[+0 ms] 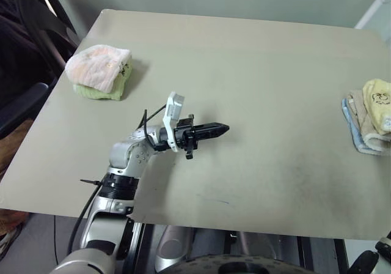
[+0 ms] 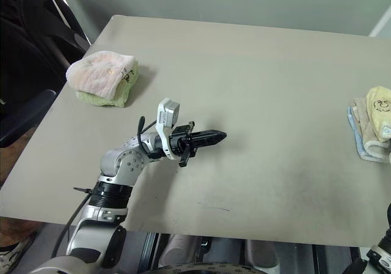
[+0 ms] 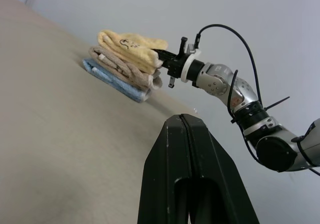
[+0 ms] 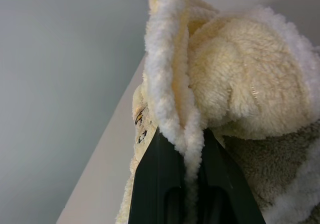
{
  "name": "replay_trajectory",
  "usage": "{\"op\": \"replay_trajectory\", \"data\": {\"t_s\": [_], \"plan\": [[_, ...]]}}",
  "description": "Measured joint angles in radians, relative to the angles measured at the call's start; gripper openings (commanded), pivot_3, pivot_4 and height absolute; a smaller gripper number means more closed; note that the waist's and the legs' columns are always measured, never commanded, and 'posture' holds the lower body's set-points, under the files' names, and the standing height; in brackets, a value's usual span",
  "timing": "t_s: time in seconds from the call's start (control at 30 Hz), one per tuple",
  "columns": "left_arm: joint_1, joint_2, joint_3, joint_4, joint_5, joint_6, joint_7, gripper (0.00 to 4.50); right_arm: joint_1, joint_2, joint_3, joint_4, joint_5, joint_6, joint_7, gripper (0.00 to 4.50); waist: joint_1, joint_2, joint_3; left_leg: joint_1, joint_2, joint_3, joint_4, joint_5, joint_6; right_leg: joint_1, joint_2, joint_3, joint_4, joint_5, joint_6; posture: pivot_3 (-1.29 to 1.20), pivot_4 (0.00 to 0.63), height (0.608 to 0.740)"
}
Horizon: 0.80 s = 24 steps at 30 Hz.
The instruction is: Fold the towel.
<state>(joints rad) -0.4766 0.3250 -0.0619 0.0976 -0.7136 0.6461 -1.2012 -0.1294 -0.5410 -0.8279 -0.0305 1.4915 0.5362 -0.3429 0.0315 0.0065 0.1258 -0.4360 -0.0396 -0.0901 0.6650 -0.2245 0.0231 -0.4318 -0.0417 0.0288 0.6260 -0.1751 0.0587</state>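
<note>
So the table is the anchor here, everything else is placed off it. Near its far left corner sits a pink-and-white folded towel on top of a green one, well away from the action. Over at the table's right edge there's a stack: blue cloth at the bottom, a beige folded towel on that, and the pale yellow towel sitting on top, already bunched into a compact folded bundle with its little dark cartoon print facing up.

The left gripper hangs over the bare middle of the table, pointing toward the right edge, fingers pressed tight together with nothing in them. The right gripper is at the stack by the right edge, and from its wrist view the fingers are pinched narrow on a stitched edge of the yellow towel.

My read: folding looks basically done, towel's folded and parked on the pile. What's left is probably just letting go of that edge and pulling the arm clear without dragging the bundle open or off the stack.
</note>
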Motion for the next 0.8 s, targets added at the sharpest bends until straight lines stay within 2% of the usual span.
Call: {"op": "replay_trajectory", "data": {"t_s": [0.07,0.17,0.5,0.53,0.8], "plan": [[0.0,0.0,-0.003,-0.001,0.004,-0.006,0.0,0.0,0.0,-0.001,0.0,0.026,-0.004,0.005,0.0,0.04,0.0,0.0,0.0,0.0,0.0,0.0,0.0,0.0,0.0,0.0,0.0,0.0,0.0,0.0,0.0,0.0,0.15,0.733],[0.0,0.0,-0.003,-0.001,0.009,-0.01,0.001,0.0,0.001,-0.002,-0.001,0.063,-0.008,0.014,-0.003,0.83,0.0,0.0,0.0,0.0,0.0,0.0,0.0,0.0,0.0,0.0,0.0,0.0,0.0,0.001,-0.001,0.0,0.15,0.733],[-0.007,-0.013,-0.003,-0.011,0.021,-0.012,0.011,0.0,0.001,-0.011,-0.014,0.082,-0.014,0.035,-0.005,4.28,0.001,0.0,0.0,0.0,0.0,0.0,0.0,0.0,0.0,0.0,0.0,0.0,0.0,0.002,-0.003,0.0,0.15,0.733],[-0.008,-0.013,-0.003,-0.012,0.022,-0.012,0.012,0.0,0.001,-0.013,-0.019,0.082,-0.013,0.036,-0.007,4.46,0.001,0.0,0.0,0.0,0.0,0.0,0.0,0.0,0.0,0.0,0.0,0.0,0.0,0.002,-0.003,0.0,0.15,0.733],[-0.016,-0.014,-0.014,-0.014,0.024,-0.011,0.005,0.0,0.097,0.005,-0.081,-0.041,0.094,0.042,-0.043,4.46,0.003,0.0,0.0,-0.001,0.0,0.0,0.0,-0.001,0.0,0.0,0.0,0.0,0.0,0.0,-0.003,0.0,0.15,0.733]]}}
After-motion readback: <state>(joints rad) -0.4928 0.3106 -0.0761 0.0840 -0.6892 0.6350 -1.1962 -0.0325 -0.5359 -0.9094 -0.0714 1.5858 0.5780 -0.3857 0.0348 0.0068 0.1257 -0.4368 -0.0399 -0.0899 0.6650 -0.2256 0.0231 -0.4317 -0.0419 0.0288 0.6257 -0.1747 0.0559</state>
